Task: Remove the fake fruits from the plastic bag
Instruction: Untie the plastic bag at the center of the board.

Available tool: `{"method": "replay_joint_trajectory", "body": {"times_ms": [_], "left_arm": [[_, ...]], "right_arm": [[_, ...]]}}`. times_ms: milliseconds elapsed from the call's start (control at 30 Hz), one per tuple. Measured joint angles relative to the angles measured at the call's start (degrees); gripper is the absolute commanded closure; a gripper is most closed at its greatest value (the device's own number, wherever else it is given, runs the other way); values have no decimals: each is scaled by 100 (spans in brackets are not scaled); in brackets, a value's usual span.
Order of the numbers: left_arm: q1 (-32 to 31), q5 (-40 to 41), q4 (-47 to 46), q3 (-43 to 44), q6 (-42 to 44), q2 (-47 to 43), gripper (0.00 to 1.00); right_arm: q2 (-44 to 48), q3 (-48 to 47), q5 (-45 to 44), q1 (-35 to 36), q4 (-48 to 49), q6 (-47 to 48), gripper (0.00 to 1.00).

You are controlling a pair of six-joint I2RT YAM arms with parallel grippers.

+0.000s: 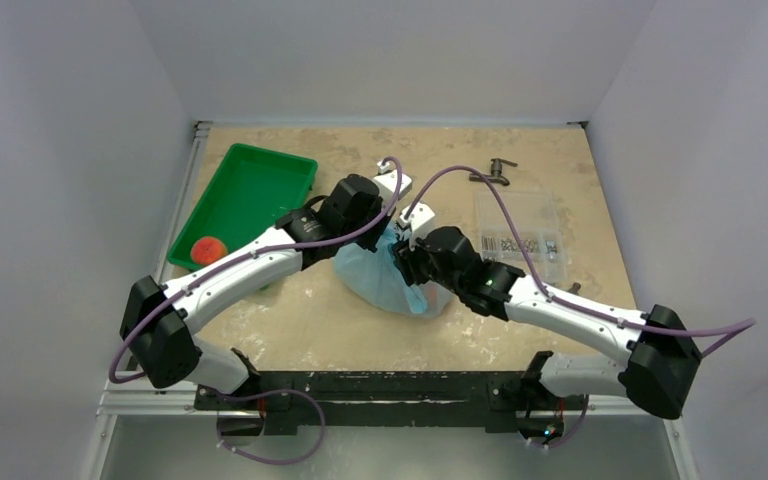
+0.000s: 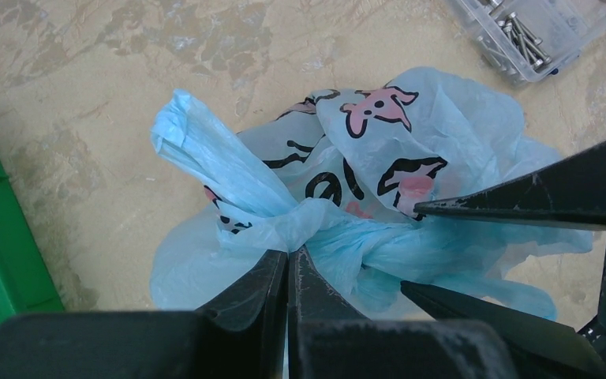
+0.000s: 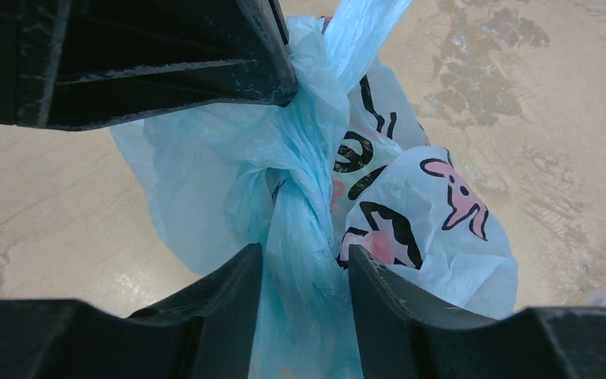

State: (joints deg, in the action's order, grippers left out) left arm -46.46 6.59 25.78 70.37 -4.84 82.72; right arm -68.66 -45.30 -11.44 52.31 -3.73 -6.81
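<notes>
The light-blue plastic bag (image 1: 385,282) with a black-and-pink print lies at the table's middle, its handles twisted into a knot. My left gripper (image 2: 288,254) is shut on one bunched handle of the plastic bag (image 2: 229,178) beside the knot, and it also shows in the top view (image 1: 392,228). My right gripper (image 3: 304,257) is open, and its jaws straddle the other twisted handle of the plastic bag (image 3: 300,213), touching it without squeezing; it also shows in the top view (image 1: 407,258). A red-peach fake fruit (image 1: 208,248) lies in the green tray (image 1: 260,170). Any other fruits are hidden.
The green tray stands at the back left, and its edge shows in the left wrist view (image 2: 0,237). A clear rigid box of screws (image 1: 520,235) sits right of the bag, also in the left wrist view (image 2: 521,39). A small dark tool (image 1: 490,175) lies behind it.
</notes>
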Motion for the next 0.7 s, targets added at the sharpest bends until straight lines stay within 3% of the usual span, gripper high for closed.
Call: {"method": "replay_joint_trajectory", "body": {"times_ms": [300, 433, 700], "left_arm": [[33, 2, -4, 0, -7, 0, 100], [72, 24, -15, -2, -57, -13, 100], [564, -173, -131, -192, -415, -321, 100]], "right_arm": [[278, 387, -439, 57, 693, -476, 100], [887, 1001, -492, 61, 1143, -1102, 100], [3161, 3202, -800, 61, 2157, -3171, 100]]}}
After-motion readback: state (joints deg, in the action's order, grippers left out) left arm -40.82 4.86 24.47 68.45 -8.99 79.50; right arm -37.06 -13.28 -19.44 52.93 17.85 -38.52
